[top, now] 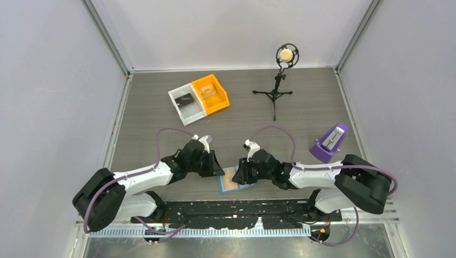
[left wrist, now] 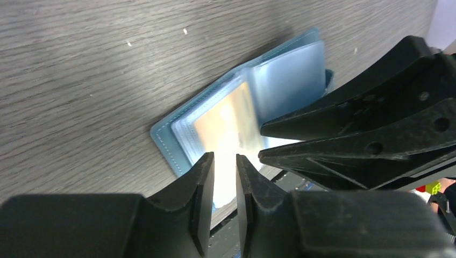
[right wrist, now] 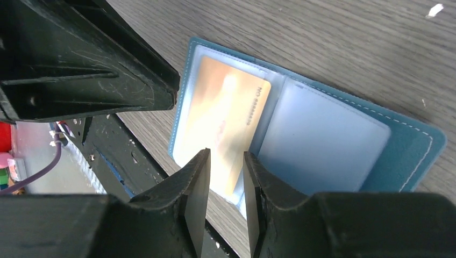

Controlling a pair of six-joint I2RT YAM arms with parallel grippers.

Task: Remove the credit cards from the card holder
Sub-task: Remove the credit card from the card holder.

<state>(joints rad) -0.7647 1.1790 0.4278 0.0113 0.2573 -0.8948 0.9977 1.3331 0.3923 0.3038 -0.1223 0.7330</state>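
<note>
The light-blue card holder lies open on the table by the front edge. A tan credit card sits in its clear left-hand pocket, also seen as the glare-washed tan credit card; the clear pocket beside it looks empty. My left gripper hovers over the holder's near end, narrowly open with nothing between the pads. My right gripper hangs over the card's lower corner, also narrowly open and empty. The two grippers face each other across the holder, tips close together.
A white bin holding a small dark flat item and an orange bin stand at the back. A microphone on a tripod is back right, a purple wedge stand right. The black base rail runs just below the table edge.
</note>
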